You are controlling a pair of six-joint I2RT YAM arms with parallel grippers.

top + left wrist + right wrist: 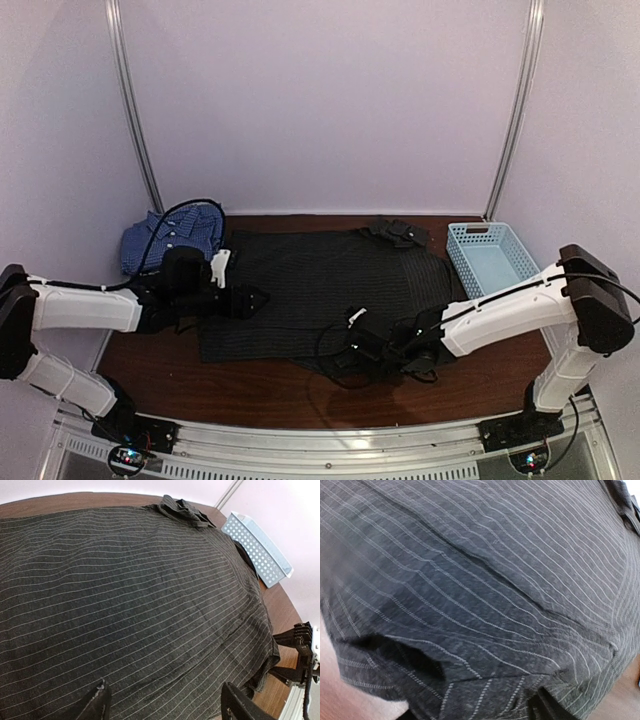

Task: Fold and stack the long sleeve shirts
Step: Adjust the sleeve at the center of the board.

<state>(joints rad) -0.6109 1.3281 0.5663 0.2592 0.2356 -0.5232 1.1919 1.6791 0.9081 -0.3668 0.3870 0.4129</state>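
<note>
The black pinstriped shirt (320, 285) lies spread flat across the middle of the table, its collar (395, 232) at the back right. The blue checked shirt (170, 238) lies folded at the back left corner. My left gripper (258, 300) is open and empty, its fingers (100, 702) wide apart just above the black shirt's left part (135, 595). My right gripper (358, 345) is at the shirt's front hem. In the right wrist view the hem (485, 680) bunches up between its mostly hidden fingers. In the left wrist view its two fingers (295, 635) stand apart.
A light blue plastic basket (490, 255) stands at the back right, next to the shirt's collar; it also shows in the left wrist view (255, 547). A black cable (175, 215) arcs over the blue shirt. Bare brown table (270, 390) runs along the front edge.
</note>
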